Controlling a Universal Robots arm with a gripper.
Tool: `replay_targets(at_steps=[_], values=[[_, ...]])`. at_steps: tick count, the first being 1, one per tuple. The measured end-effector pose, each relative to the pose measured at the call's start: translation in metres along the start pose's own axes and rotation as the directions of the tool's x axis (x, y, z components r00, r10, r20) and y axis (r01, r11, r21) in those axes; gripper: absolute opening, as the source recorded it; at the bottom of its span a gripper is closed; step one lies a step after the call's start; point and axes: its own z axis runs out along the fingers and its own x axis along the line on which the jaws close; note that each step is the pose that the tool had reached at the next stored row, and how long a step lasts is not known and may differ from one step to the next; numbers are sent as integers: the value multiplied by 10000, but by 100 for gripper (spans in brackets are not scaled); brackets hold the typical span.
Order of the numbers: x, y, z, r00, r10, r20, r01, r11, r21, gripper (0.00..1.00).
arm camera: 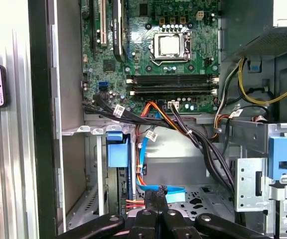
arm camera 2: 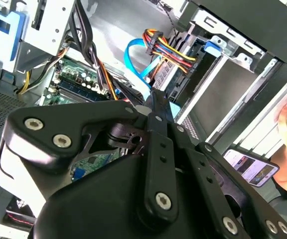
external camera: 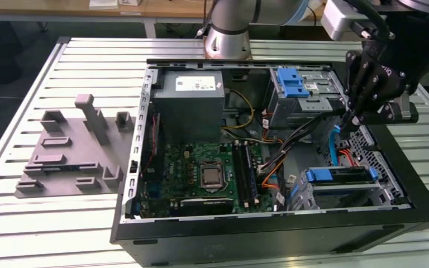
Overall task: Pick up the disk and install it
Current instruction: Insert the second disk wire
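Exterior view: black tool point(external camera: 351, 118) fingers together, holding nothing, above the case's right side.
Blue-bracketed silver disk point(external camera: 341, 175), seemingly seated, lies below it.

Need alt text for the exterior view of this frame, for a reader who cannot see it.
An open computer case lies on a slatted metal table, and the robot arm's black gripper hangs inside its right side, above the disk in its blue bracket. The motherboard and grey power supply are exposed; a grey fixture sits on the exterior view's left.
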Motion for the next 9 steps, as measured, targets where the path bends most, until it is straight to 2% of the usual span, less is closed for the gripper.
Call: replay_targets(at_steps=[4,6,7,8,9], values=[[0,2,0,10000,-1,-3,1,10000,5,11],[-2,2,0,10000,-2,-33,2,10000,6,11],[-2,2,-1,10000,-3,-57,4,10000,7,17],[-4,2,0,10000,-4,-71,4,10000,8,17],[-10,2,1,10000,-4,-74,4,10000,8,24]])
